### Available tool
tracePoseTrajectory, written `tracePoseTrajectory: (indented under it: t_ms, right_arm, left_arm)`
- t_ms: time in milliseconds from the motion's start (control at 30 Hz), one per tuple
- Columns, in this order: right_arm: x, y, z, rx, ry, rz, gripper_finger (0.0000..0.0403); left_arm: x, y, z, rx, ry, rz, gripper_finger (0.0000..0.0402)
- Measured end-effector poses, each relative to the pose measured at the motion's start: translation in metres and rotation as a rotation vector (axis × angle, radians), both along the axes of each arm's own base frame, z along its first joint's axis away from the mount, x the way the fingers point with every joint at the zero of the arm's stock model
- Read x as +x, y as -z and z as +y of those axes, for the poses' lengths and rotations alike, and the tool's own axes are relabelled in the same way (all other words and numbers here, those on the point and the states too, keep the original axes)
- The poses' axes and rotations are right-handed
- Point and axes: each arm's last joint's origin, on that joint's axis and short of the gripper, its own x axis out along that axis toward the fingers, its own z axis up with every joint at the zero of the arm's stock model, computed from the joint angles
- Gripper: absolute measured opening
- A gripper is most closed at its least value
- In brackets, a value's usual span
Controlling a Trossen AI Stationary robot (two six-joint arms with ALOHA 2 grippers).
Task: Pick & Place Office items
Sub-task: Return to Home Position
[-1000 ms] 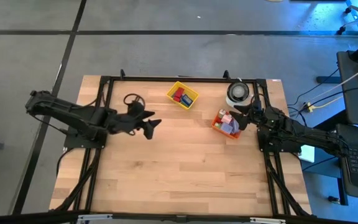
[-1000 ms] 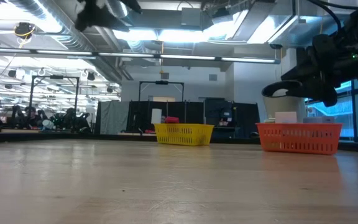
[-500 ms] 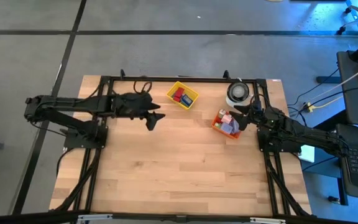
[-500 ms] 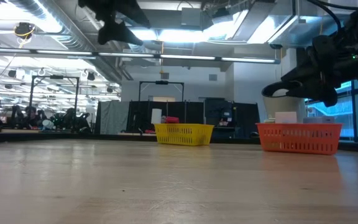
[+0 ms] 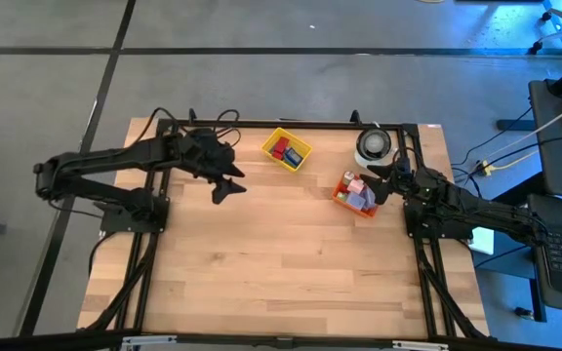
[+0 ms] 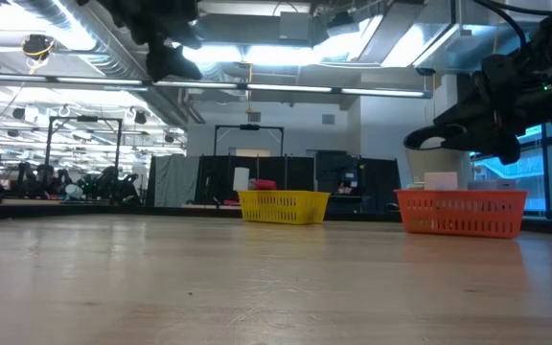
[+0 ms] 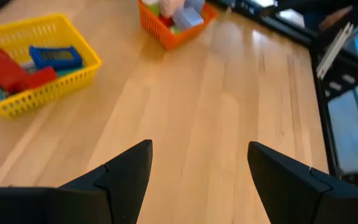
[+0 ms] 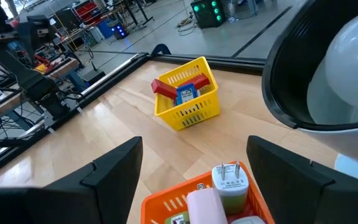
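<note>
1. The left gripper [image 5: 226,185] hangs above the table [image 5: 281,263], just beside the yellow bin [image 5: 303,157]. Its jaws are spread wide with nothing between them. If its path home sweeps sideways at low height, a finger could clip the bin's rim and shove or tip it.

2. The yellow bin holds the red pieces [image 7: 4,67] and the blue digital clock [image 7: 55,57]. They lie loose and shallow, so I judge that a hard knock would scatter them onto the wood.

3. The right gripper [image 8: 194,146] sits just beside the orange bin [image 6: 460,215]. Its jaws are also wide and empty. The bin is heaped, with a pale green charger adapter [image 8: 230,182] and a pink one [image 8: 199,205] riding at the top. A careless lift or turn of the wrist could brush the pile and flick a piece over the wall.

4. The white roll [image 5: 374,144] in its dark round holder stands close behind the right gripper. An arm folding back without rising first might strike it.

5. Cables [image 5: 220,122] loop off the left arm near the black frame rail [image 5: 310,124]. A fast fold could snag them there.

6. Every office piece I can see lies in one bin or the other, so the main hazard is undoing finished work.
</note>
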Motion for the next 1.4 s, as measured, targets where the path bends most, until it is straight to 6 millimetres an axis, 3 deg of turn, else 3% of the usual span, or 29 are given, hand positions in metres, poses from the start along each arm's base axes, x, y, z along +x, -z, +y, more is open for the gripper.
tracePoseTrajectory:
  t_ms: [233, 467, 633, 833, 1000, 1267, 1400]
  right_arm:
    - [0.0, 0.0, 0.0, 0.0, -0.001, 0.0, 0.0291]
    - [0.0, 0.0, 0.0, 0.0, 0.0, 0.0, 0.0291]
    - [0.0, 0.0, 0.0, 0.0, -0.001, 0.0, 0.0291]
    - [0.0, 0.0, 0.0, 0.0, -0.001, 0.0, 0.0291]
    - [0.0, 0.0, 0.0, 0.0, -0.001, 0.0, 0.0291]
    - [0.0, 0.0, 0.0, 0.0, -0.001, 0.0, 0.0291]
    - [0.0, 0.0, 0.0, 0.0, -0.001, 0.0, 0.0291]
  left_arm:
    - [-0.032, 0.009, -0.012, 0.035, 0.016, -0.037, 0.026]
    - [-0.068, 0.05, -0.021, 0.011, -0.066, -0.214, 0.026]
    - [-0.082, 0.074, -0.025, -0.016, -0.097, -0.434, 0.026]
    - [-0.094, 0.099, -0.028, -0.059, -0.112, -0.682, 0.026]
    - [-0.1, 0.118, -0.029, -0.054, -0.124, -0.785, 0.026]
    - [-0.102, 0.119, -0.03, 0.052, -0.098, -0.788, 0.026]
    - [-0.101, 0.127, -0.029, 0.16, -0.067, -0.703, 0.026]
